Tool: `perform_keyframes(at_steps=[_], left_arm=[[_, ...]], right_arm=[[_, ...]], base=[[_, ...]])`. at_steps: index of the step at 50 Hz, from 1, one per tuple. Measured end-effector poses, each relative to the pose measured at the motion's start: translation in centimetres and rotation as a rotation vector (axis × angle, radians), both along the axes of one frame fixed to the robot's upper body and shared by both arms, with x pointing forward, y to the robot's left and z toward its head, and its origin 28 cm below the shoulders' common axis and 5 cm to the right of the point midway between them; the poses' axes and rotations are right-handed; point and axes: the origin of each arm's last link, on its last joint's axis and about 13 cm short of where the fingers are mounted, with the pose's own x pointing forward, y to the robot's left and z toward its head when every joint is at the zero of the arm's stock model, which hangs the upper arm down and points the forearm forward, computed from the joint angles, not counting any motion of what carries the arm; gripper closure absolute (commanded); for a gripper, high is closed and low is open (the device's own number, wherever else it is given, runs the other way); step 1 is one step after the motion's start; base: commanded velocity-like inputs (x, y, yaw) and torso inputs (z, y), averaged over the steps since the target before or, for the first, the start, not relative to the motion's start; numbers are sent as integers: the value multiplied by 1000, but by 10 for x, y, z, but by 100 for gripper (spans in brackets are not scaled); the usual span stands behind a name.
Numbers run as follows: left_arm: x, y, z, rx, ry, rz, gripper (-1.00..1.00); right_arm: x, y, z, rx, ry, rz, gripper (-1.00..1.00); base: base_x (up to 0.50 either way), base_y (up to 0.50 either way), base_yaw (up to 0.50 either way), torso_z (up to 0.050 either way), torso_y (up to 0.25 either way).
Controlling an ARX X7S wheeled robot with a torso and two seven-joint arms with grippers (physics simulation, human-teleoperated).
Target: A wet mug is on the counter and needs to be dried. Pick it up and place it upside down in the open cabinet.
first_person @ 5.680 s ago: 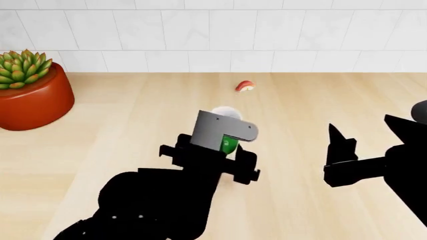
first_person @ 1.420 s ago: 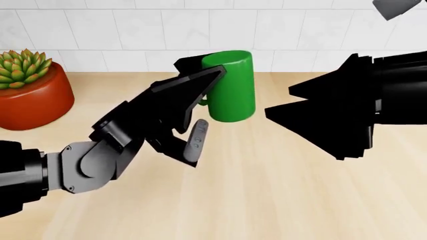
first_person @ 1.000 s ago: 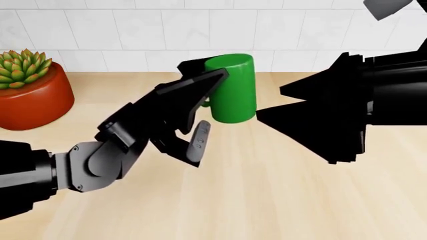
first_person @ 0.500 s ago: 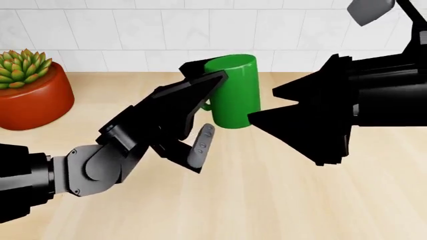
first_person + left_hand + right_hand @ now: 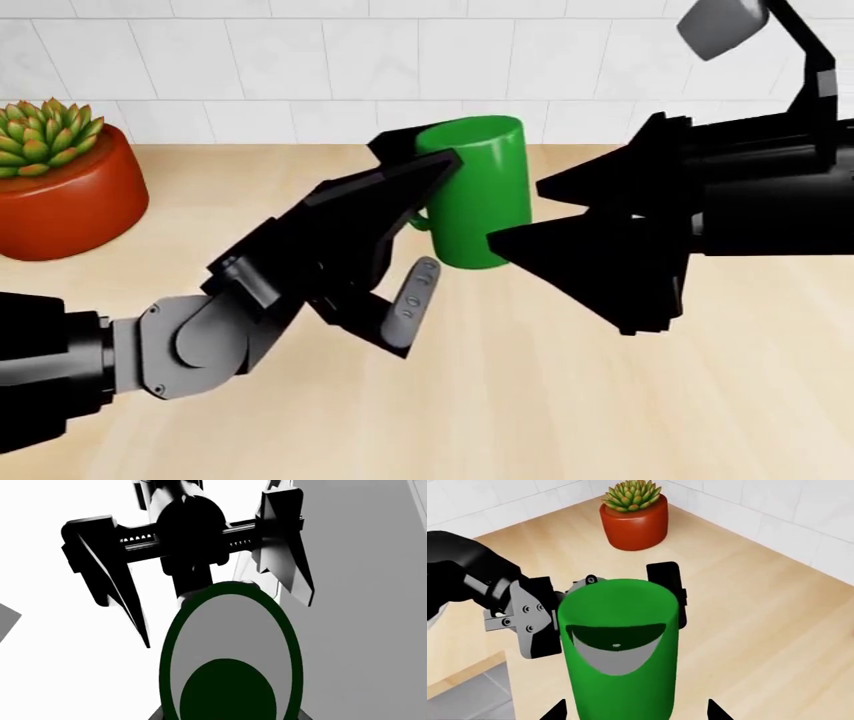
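The bright-green mug hangs in the air above the pale wood counter, its axis near vertical and its handle toward my left arm. My left gripper is shut on the mug, one finger on the wall side and one on the near side. In the left wrist view the mug's rim and pale inside fill the middle. My right gripper is open, its two black fingertips flanking the mug without touching it. The cabinet is out of view.
A red-orange pot with a succulent stands at the back left of the counter, also seen in the right wrist view as the pot. A white tiled wall runs behind. The counter's front edge drops to a grey surface.
Since 5.7 s ago the left gripper has lifted the mug off the counter. Over the last second the right gripper slid left until its open fingers straddle the mug.
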Motion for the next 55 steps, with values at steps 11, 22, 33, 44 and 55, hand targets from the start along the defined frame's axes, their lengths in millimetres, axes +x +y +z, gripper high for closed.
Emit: perform_keyframes(at_steps=[11,22,33,44,55], left_arm=[[-1,-4,-1,-6,4,-12,100],[-2,-10,-4,-4,10,-27,100],[-3,-15,-7,-3,19,-43,100],[-3,-18,-8,-8,26,-49,100],[-4,-21,-8,-9,31,-60,100]], right_arm=[[1,1,-1,2,-2,7,-100],[2,2,-3,5,-3,11,-100],[4,3,-5,9,0,17,-100],[6,5,-7,8,2,24,-100],[6,7,-8,8,8,42,100]], base=[[0,0,0,0,0],[0,0,0,0,1],[0,0,0,0,0],[0,0,0,0,0],[0,0,0,0,0]])
